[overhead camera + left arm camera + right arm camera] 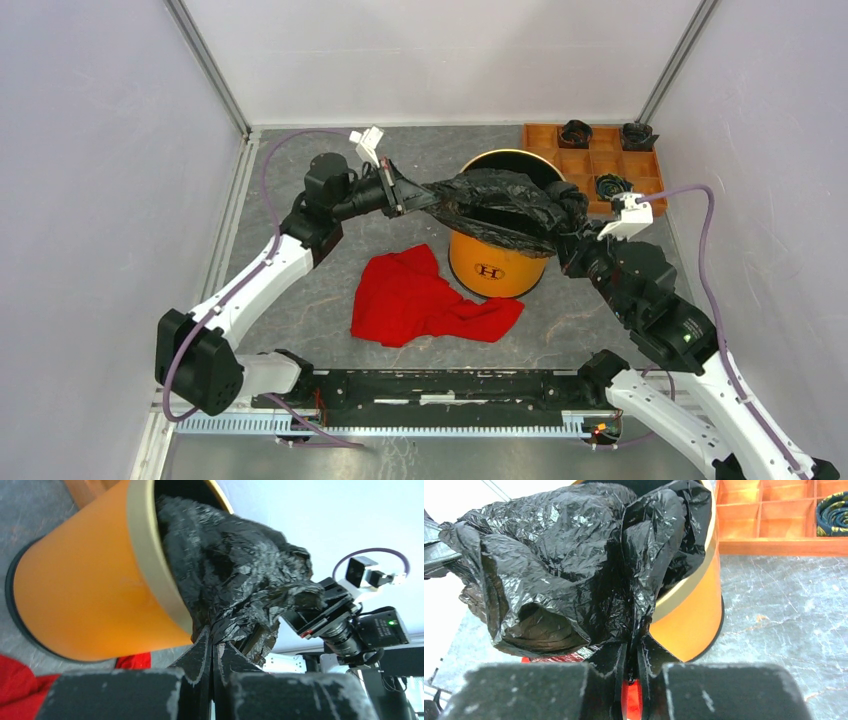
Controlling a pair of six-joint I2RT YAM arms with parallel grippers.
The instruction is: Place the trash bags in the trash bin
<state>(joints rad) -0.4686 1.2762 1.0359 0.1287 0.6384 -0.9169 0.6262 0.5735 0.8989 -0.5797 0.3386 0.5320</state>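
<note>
The crinkled glossy black trash bag (pixel 500 207) hangs stretched over the mouth of the orange-yellow trash bin (pixel 490 268), which shows its circled "H" logo. My left gripper (pixel 425 196) is shut on the bag's left edge, beside the bin's left rim. My right gripper (pixel 578 228) is shut on the bag's right edge, by the bin's right side. In the left wrist view the bag (pixel 240 580) spills from the bin (pixel 90 590) into the left gripper (pixel 214 639). In the right wrist view the bag (pixel 569 565) bulges over the bin (pixel 691 615) above the right gripper (pixel 633 642).
A red cloth (pixel 425 298) lies on the table left of the bin's foot. An orange-brown compartment tray (pixel 590 160) with small rolled dark bundles (pixel 610 186) stands at the back right, just behind my right gripper. White walls enclose the table.
</note>
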